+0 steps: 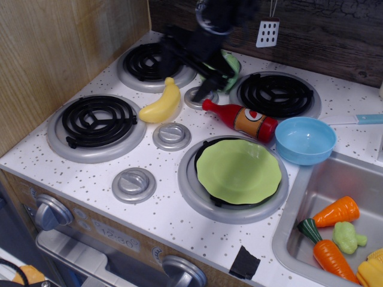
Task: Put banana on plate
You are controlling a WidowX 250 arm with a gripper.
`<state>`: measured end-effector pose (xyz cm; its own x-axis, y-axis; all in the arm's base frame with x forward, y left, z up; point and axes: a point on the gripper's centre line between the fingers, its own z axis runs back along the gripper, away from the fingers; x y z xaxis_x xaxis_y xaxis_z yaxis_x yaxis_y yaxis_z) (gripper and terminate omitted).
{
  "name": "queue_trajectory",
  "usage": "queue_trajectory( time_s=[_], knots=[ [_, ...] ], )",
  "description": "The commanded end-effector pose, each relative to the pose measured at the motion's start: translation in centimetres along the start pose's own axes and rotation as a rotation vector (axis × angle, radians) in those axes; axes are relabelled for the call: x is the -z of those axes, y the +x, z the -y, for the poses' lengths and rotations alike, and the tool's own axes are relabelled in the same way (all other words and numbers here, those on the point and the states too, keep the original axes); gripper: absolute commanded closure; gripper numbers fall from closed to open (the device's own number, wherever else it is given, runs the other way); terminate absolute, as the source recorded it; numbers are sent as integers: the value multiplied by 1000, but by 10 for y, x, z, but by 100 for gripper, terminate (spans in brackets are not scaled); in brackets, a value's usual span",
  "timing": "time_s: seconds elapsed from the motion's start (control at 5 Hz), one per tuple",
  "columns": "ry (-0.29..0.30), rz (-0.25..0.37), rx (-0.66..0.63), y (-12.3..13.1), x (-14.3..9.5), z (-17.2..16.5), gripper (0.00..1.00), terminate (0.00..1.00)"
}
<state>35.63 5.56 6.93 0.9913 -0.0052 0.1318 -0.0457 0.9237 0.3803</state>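
The yellow banana lies on the white stovetop between the two left burners. The light-green plate sits on the front right burner, with nothing on it. My black gripper hangs motion-blurred just behind and above the banana, over the back left burner's right edge. Its jaws look spread apart and nothing is between them. It is not touching the banana.
A red bottle lies between banana and plate. A blue bowl sits right of it. A green cabbage is partly hidden behind my gripper. The sink at the right holds carrots. A wooden wall bounds the left.
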Motion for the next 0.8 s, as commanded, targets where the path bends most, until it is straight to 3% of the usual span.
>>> queue_trajectory(
  time_s=[0.0,0.2,0.4,0.6],
  knots=[
    [-79,88,-40,8,11,-13,0,0],
    [-131,127,-30,10,32,-12,0,0],
    [-181,125,-14,14,44,-13,0,0],
    [-213,88,-12,16,46,-12,100,0]
  ],
)
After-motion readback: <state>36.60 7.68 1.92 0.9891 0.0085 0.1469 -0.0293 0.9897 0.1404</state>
